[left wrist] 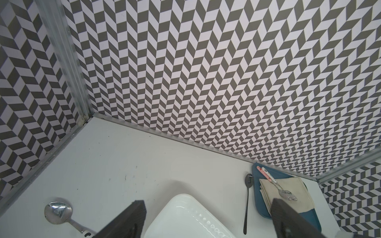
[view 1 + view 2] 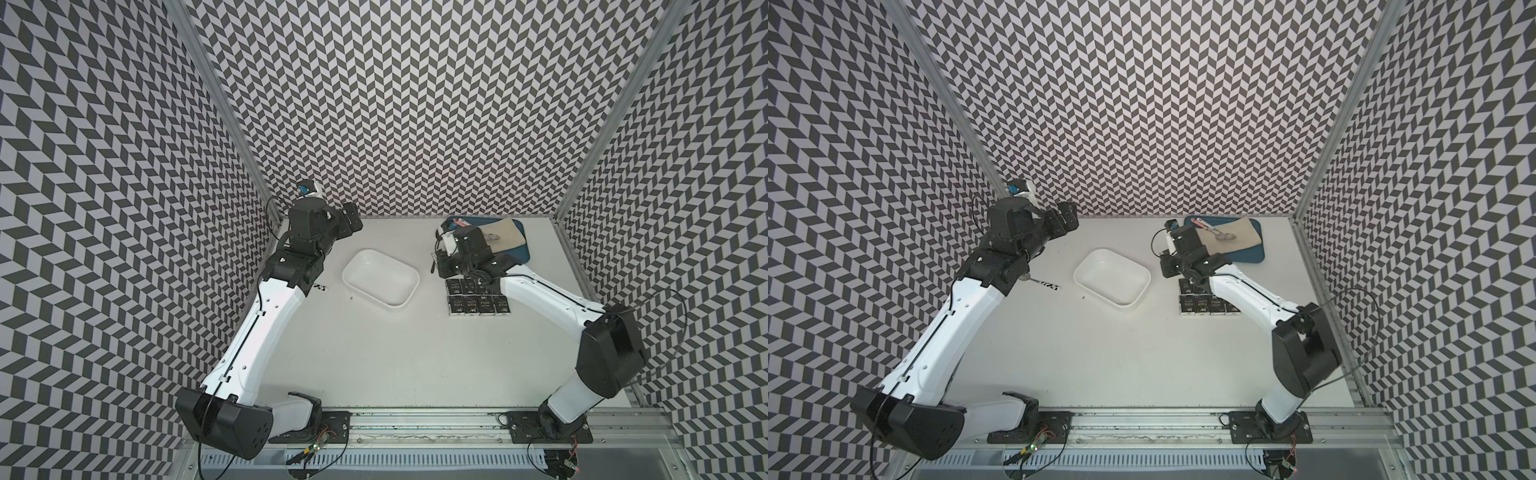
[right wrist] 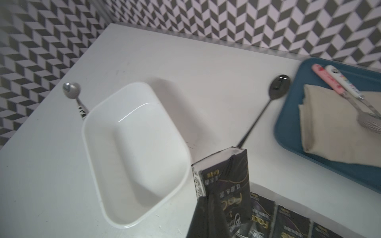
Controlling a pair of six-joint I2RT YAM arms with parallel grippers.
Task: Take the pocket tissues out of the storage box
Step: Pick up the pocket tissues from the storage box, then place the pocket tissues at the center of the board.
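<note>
Left claw [image 2: 353, 217] up by the back-left corner, fingers [image 1: 132, 216] spread wide apart. Just beside its left finger, down on the table [image 2: 395, 353]: silver spoon [image 1: 58, 212], bowl up.

Right of that claw and nearer the arm bases: storage box [image 2: 380, 284], white, shallow, rounded corners, skewed on the table, roughly midway between the two claws, touching neither.

Right claw [image 3: 208, 218] just right of the box, clamped on one pocket tissue packet [image 3: 226, 181]. Packet on end between the fingers, clear of the box rim, above the others.

Beneath and behind that claw, toward its arm base: pocket tissues [image 2: 478, 303] flat on the table in two tight rows, black wrappers, white lettering up. Near row of four in plain sight in both top views. Far row partly hidden by the wrist, count unclear. All outside the box.

Ahead of the right claw: black spoon [image 3: 278, 86] on the table, between box and blue tray [image 3: 287, 127], bowl just beside the tray's edge. Tray further right, by the back wall, bearing a folded beige cloth [image 3: 334, 131]. On the cloth: two utensils with painted handles [image 3: 343, 81], pink and white.
</note>
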